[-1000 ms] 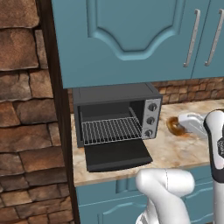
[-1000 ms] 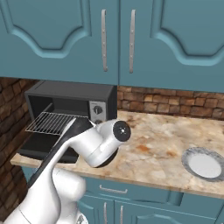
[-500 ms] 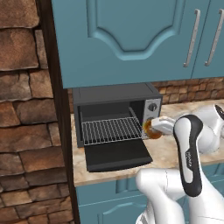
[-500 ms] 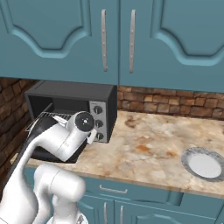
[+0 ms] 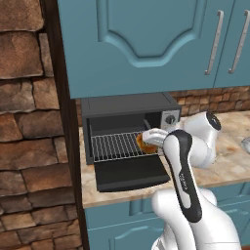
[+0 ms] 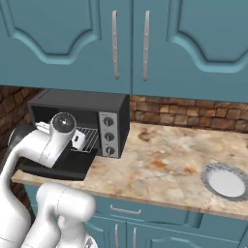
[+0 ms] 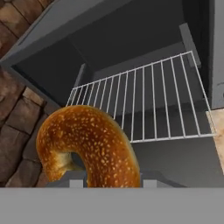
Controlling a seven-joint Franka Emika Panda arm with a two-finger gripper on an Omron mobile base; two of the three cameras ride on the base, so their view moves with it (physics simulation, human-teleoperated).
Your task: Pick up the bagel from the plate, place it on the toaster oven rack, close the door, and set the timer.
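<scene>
Step in hand: carrying the bagel (image 5: 144, 142) to the toaster oven rack (image 5: 117, 146); placing appears not yet done.
Gripper: the gripper (image 5: 148, 139) is pinching the bagel, which hangs at the front right part of the rack, at the mouth of the oven; whether it touches the wires cannot be told.
Bagel in hand view: the ring (image 7: 89, 146) sits close to the camera, held on edge, with the rack (image 7: 144, 105) beyond it.
Next move: likely to lower the bagel further in over the wires, then let go and back out.
Door: the door (image 5: 130, 172) lies folded down flat below the rack, to be shut afterwards.
Timer: the timer (image 6: 110, 151) is the lowest knob on the control strip, untouched.
Plate: the plate (image 6: 224, 182) sits far to the right on the marble counter (image 6: 164, 169), with nothing on it.
In the way: the arm's own forearm crowds the oven front; the oven's right wall stands near the bagel.
</scene>
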